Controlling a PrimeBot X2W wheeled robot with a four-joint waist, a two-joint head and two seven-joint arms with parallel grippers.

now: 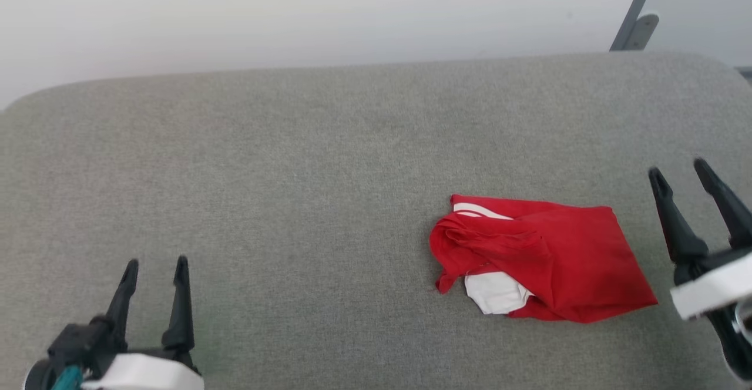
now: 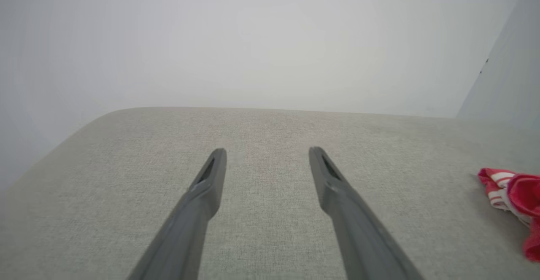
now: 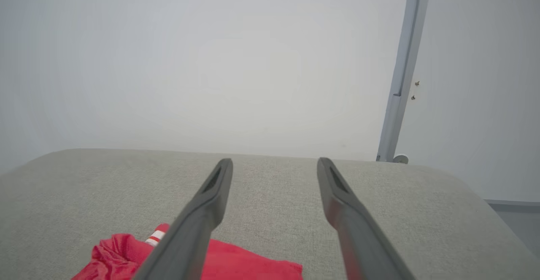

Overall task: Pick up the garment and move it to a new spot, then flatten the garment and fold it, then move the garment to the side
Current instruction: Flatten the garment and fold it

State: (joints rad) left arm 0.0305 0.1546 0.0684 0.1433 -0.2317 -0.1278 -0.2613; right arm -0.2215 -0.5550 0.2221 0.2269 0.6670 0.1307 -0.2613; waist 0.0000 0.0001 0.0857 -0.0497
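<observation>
The garment [image 1: 564, 261] is a red T-shirt lying crumpled in a rough folded heap on the grey fabric surface [image 1: 329, 161], right of centre, with a white sleeve poking out at its lower left. It also peeks in at the right edge of the left wrist view, garment [image 2: 512, 195], and at the bottom left of the right wrist view, garment [image 3: 236, 265]. My right gripper [image 1: 681, 175] stands open just right of the garment, apart from it. My left gripper [image 1: 155, 266] is open at the lower left, far from the garment, nothing between its fingers.
The grey padded surface has rounded far corners and ends at a pale wall [image 1: 294, 14]. A grey metal post [image 1: 637, 14] with a bracket stands behind the far right corner. Broad bare fabric lies left of and beyond the garment.
</observation>
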